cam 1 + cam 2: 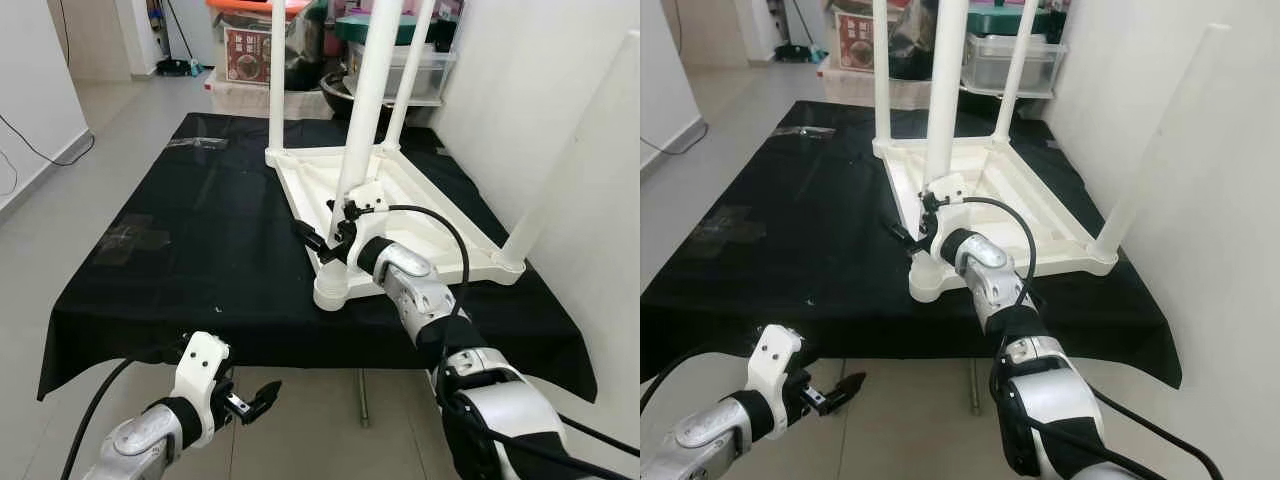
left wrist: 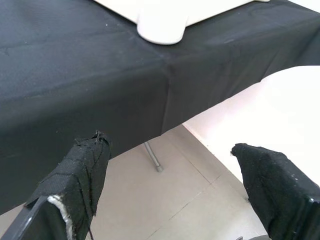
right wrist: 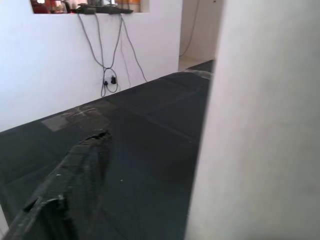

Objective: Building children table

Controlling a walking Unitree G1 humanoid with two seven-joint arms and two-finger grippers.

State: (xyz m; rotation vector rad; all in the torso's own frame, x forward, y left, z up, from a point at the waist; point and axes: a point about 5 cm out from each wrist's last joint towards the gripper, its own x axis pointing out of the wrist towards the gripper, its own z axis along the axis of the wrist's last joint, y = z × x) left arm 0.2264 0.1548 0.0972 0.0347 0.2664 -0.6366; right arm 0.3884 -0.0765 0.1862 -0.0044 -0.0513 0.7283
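- The white plastic children's table (image 1: 400, 205) is lying upside down on the black-clothed tabletop (image 1: 200, 250), toward the 2 o'clock corner, legs pointing up.
- The right pincer (image 1: 335, 225) is working at the base of the nearest leg (image 1: 365, 100) — whether its fingers are clamping the leg, I cannot tell.
- The left pincer (image 1: 252, 400) is hovering open below the tabletop's 6 o'clock edge, holding nothing.
- The table is looking light, stiff and smooth — likely slippery; gripping a leg low, near its socket (image 1: 335, 285), seems safest.
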